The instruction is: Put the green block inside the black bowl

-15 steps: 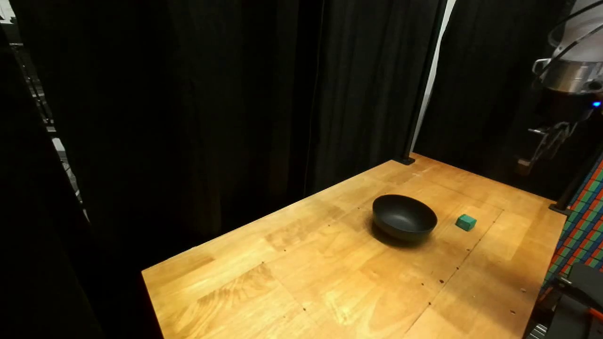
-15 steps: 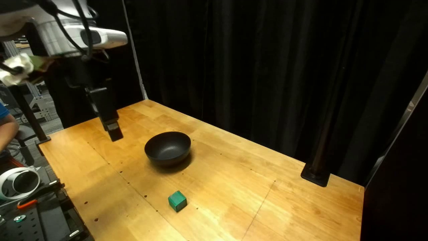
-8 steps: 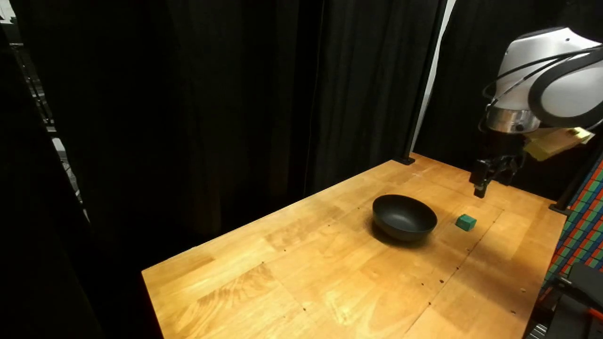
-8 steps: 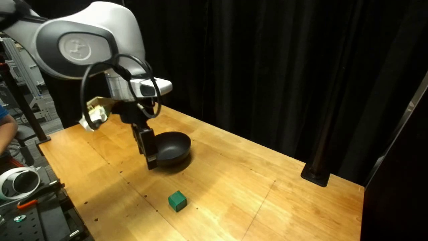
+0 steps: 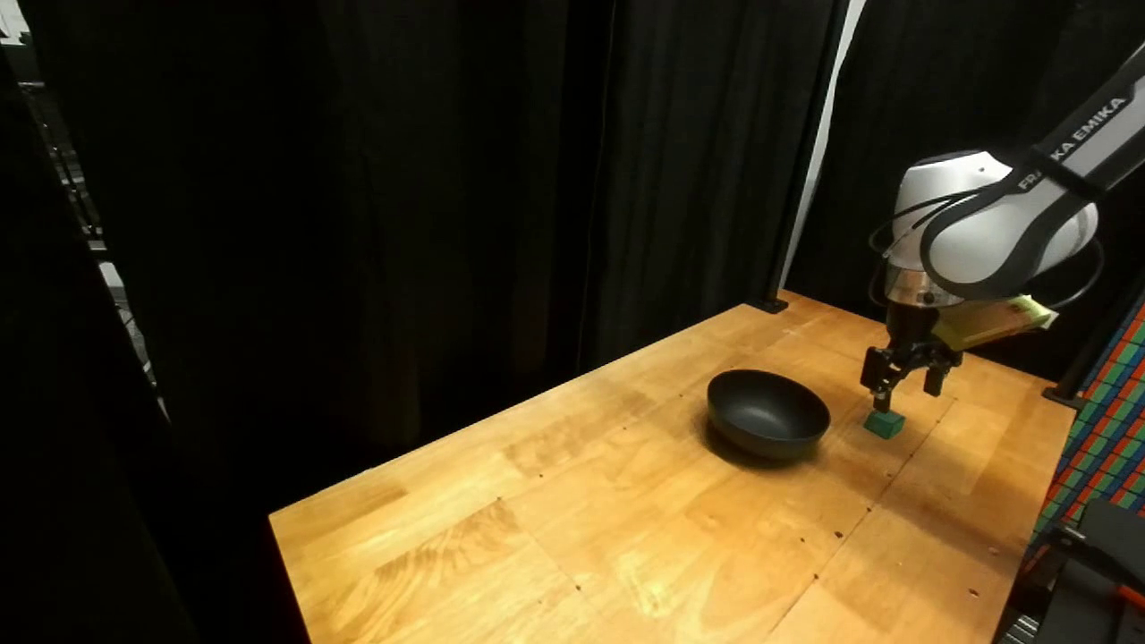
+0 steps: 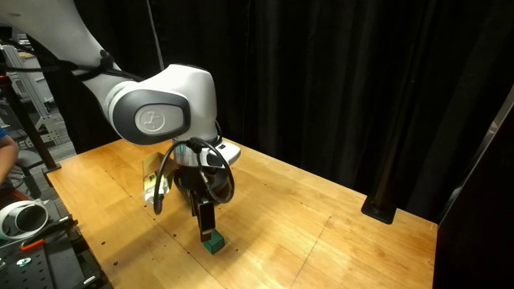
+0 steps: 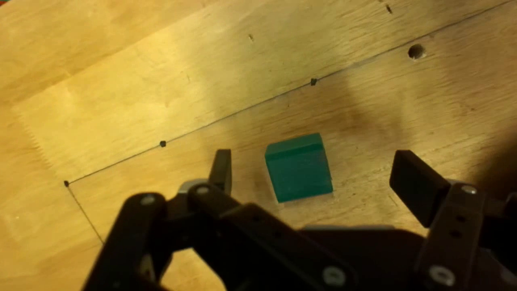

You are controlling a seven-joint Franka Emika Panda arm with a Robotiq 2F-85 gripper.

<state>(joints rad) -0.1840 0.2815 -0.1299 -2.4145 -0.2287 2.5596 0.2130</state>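
Hand (image 5: pixel 908 394) is spread wide, nothing gripped, pointing down over the block (image 7: pixel 299 169). Block sits on the bench (image 5: pixel 626 519), outside the bowl (image 5: pixel 767 419).

Wrist view: block lies between the two fingers (image 7: pixel 418 188), wood showing on both sides of it, noticeably closer to the picture-left finger. It's turned slightly relative to the fingers. A thin dark seam (image 7: pixel 238 112) with small dots runs across the bench near it.

Fingertip height over the bench: several centimetres. In both exterior views one finger overlaps the block in line of sight and covers a bit of it; can't tell contact from those.

Bowl is upright on the bench, near the block, with a gap between them. In an exterior view the arm (image 6: pixel 196 100) and a loop of cable (image 6: pixel 158 206) hide much of it.

Other stuff: yellow piece (image 5: pixel 988 324) sticking out from the arm just above the hand, can't tell what it is. Black curtain (image 6: pixel 313 88) behind the bench in both exterior views. Post base (image 6: pixel 378 210) on the bench near one edge. Someone's bare forearm (image 6: pixel 8 154) below a blue sleeve (image 6: pixel 2 132) at the picture's edge in an exterior view.
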